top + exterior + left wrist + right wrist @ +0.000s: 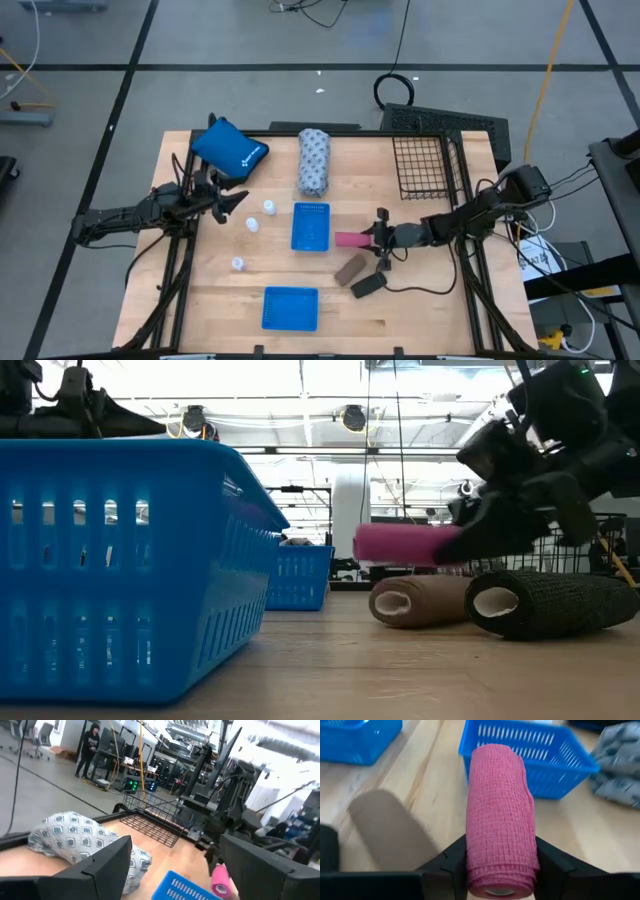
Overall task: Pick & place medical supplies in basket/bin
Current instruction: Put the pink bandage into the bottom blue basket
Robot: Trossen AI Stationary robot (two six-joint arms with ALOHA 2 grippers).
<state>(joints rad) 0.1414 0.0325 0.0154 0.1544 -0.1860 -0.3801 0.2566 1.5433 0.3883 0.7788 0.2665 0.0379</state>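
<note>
The right tool (378, 238) pinches the pink bandage roll (501, 820) by its right end, lifted just off the table (430, 300), right of the blue tray (310, 228). It looks soft, light, squashable and grippy, so an end hold suits it. The left tool (222, 203) waits spread, far left.

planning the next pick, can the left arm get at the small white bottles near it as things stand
Probably yes. The left gripper holds nothing, and the nearest white bottle stands just beyond it on bare table, two more close by. The right gripper is busy with the pink roll.
</note>
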